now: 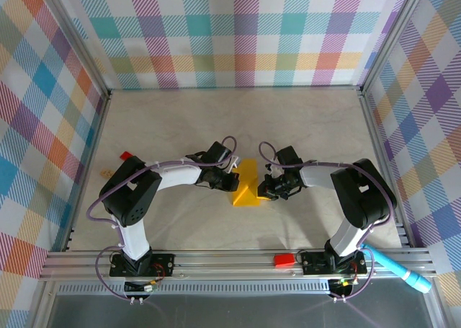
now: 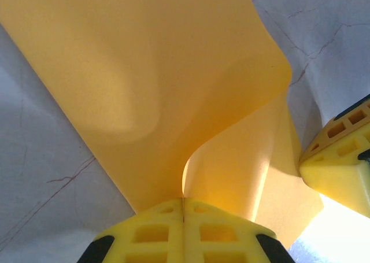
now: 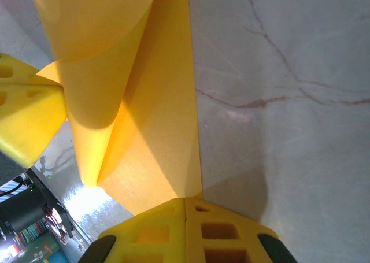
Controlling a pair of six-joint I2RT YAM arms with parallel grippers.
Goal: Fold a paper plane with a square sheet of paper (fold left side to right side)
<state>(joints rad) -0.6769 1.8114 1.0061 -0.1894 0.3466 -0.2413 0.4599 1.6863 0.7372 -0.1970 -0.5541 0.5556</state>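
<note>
Thin yellow-orange square sheet of paper (image 1: 247,187) sits approx. mid pale marbled tabletop (image 1: 180,126), between the two arms. Left gripper (image 2: 183,204) is at its 9 o'clock, right gripper (image 3: 185,202) at its 3 o'clock.

Both wrist views show the yellow fingers pressed together w/ no gap. Each pair is clamped on an edge of the sheet.

In the left wrist view the sheet rises from the jaws and bows over in a loose curl, not flat. The other arm's finger shows at 4 o'clock.

Progress, as a judgement: early. The left-to-right fold looks underway, w/ the flap lifted and curved but not laid down. Can't tell if any earlier crease exists.

Left to do:
- bring the edges together
- flatten and press the crease
- make the later folds for the pointed dart, which hasn't taken shape yet
</note>
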